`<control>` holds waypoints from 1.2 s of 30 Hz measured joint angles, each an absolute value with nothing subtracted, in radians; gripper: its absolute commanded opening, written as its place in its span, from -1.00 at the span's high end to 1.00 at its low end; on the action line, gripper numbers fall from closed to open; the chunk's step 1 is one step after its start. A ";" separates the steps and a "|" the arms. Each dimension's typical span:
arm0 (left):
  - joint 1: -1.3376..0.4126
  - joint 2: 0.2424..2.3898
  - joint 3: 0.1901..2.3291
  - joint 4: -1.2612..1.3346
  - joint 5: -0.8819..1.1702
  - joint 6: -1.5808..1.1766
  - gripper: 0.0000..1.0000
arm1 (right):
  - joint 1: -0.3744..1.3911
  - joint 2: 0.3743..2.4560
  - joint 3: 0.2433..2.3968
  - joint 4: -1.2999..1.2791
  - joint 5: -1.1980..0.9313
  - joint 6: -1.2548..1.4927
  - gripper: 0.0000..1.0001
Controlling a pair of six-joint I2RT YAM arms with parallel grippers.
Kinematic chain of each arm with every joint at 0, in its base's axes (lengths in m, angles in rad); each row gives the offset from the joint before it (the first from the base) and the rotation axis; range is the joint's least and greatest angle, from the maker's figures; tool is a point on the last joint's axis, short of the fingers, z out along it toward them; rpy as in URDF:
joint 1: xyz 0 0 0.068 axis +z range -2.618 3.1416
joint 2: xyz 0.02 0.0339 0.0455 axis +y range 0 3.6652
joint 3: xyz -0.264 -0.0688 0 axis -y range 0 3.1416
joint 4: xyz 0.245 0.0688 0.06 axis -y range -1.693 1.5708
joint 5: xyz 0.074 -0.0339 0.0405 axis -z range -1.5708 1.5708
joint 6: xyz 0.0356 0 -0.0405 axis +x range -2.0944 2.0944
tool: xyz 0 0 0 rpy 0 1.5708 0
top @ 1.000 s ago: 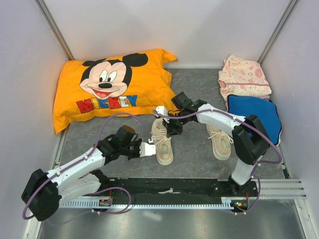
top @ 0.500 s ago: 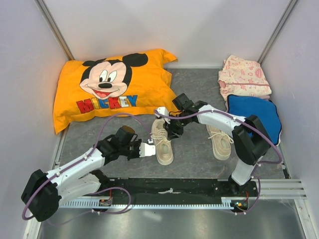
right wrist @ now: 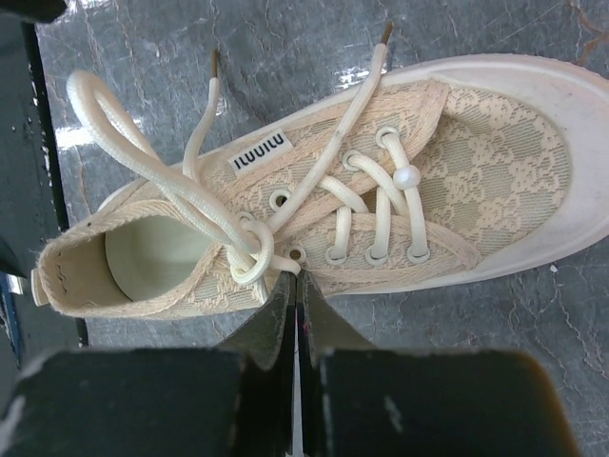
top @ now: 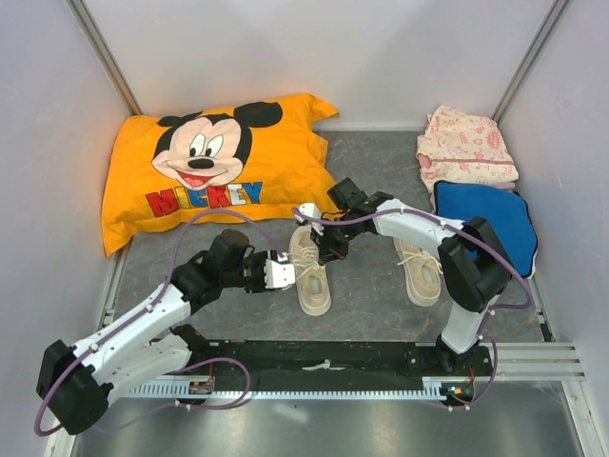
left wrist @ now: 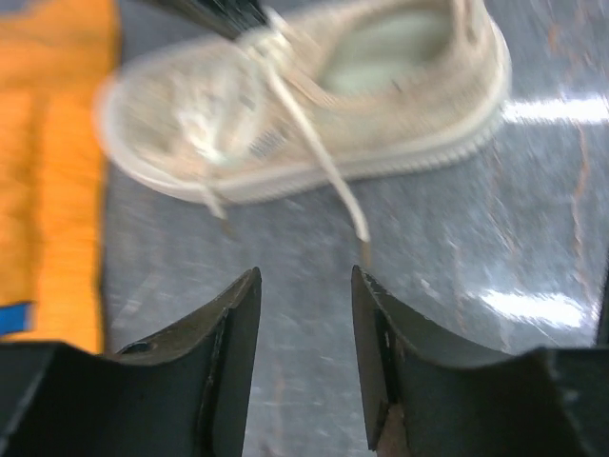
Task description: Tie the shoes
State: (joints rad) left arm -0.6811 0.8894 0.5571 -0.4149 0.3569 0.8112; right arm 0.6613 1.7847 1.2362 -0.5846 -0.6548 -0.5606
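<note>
The grey table (top: 371, 300) sits inside white walls, with an orange cartoon pillow (top: 209, 171) at the back left and a pink cloth (top: 466, 143) and a blue pad (top: 481, 214) at the back right.

Both shoes lie on the table. The first shoe (top: 312, 281) is between the two arms, and the second shoe (top: 422, 271) is well apart to its right with its laces loose.

Our left gripper (left wrist: 304, 352) hovers just beside the first shoe's side, its fingers apart with nothing between them. A loose lace end (left wrist: 328, 176) trails down toward it. Our right gripper (right wrist: 293, 290) is at the right side of the shoe's lacing, fingers pressed together, tips right at the lace crossing by the top eyelets. We cannot tell whether any lace is caught between them.

A loop (right wrist: 143, 152) stands free above that crossing, and we judge the knot only half made. The main risk is that a pull on the wrong strand slides the loop out and undoes the crossing. If the right fingers hold nothing, lifting them leaves the knot slack. The shoe is light and unheld, so a sideways tug could drag or tip it. The left wrist view is blurred, so a grab there could close on air or on the sole instead of the thin lace end.
</note>
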 measured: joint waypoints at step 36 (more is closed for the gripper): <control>-0.825 1.190 0.656 -0.175 0.288 1.200 -0.22 | 0.662 1.749 1.244 -0.531 -0.608 -0.324 1.00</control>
State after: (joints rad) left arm -0.8253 1.1900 0.6556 -0.1749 0.2878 1.2003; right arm 0.6621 1.7493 1.2442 -0.5308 -0.6083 -0.3241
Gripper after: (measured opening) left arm 0.611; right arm 0.007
